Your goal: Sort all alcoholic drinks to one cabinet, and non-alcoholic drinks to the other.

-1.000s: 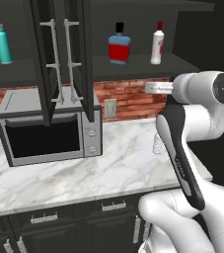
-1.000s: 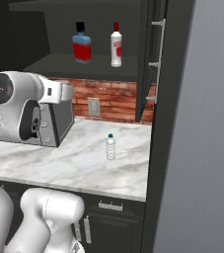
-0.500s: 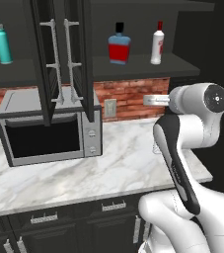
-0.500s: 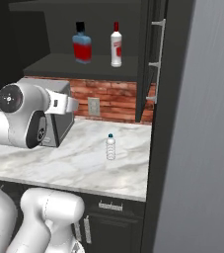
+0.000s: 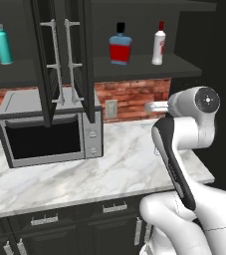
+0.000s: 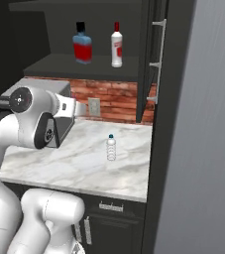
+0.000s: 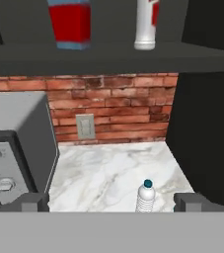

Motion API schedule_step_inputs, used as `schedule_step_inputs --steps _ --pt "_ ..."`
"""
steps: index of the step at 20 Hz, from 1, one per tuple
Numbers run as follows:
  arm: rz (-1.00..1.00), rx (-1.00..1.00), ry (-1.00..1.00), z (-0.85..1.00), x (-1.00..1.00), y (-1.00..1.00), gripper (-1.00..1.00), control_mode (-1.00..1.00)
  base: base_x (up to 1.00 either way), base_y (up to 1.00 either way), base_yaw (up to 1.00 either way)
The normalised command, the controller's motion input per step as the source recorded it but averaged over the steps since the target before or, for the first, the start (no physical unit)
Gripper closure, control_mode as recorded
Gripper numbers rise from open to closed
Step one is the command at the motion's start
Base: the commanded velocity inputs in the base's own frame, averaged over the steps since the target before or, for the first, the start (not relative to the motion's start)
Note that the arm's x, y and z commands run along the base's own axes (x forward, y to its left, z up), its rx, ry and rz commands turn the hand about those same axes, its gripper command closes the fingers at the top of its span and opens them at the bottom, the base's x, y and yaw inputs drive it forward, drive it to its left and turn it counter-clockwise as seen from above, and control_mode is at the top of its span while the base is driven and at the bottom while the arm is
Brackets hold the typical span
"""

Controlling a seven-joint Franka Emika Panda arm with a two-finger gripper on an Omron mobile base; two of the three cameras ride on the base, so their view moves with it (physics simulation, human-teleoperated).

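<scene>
Inspecting this moment, you had the water bottle [image 7: 146,196] standing upright on the marble counter [image 6: 74,158], ahead of the claw [image 7: 112,201] and a little toward its right finger, with its long axis vertical. In the hand view the two fingertips stood far apart at the bottom corners, so your claw was spread wide and held nothing. The bottle's cap sat between the fingertips, nearer the right one, and the bottle lay well apart from both.

From the right base view you could see the water bottle [image 6: 111,148] alone near the counter's right end, close to the open door [image 6: 156,64] of the right cabinet, with the arm's wrist back beside the microwave [image 5: 50,134]. The blue bottle [image 6: 82,42] and the white bottle [image 6: 116,43] stood side by side on the shelf [image 6: 84,67] above it. The teal bottle [image 5: 2,42] stood on the shelf of the left cabinet, beyond the pair of open doors [image 5: 64,60].

My judgement is that the water bottle was the one drink left to sort, and that it belonged with the teal one. Your approach would call for a forward and downward reach with a slight shift to the claw's right, so that the fingers close across the upright body from the sides
</scene>
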Motion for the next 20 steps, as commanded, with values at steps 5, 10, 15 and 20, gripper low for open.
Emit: schedule_step_inputs --steps 5,10,15,20 --pt "-0.01 -0.08 0.08 -0.37 0.21 -0.19 -1.00 -1.00 0.00 0.00 0.00" --pt "0.00 -0.04 0.14 -0.37 0.25 -0.13 -1.00 -1.00 0.00 0.00 0.00" --pt "0.00 0.00 0.13 -0.31 0.26 -0.16 -1.00 -1.00 0.00 0.00 0.00" --pt "0.00 0.00 0.13 -0.24 0.22 -0.20 -1.00 -1.00 0.00 0.00 0.00"
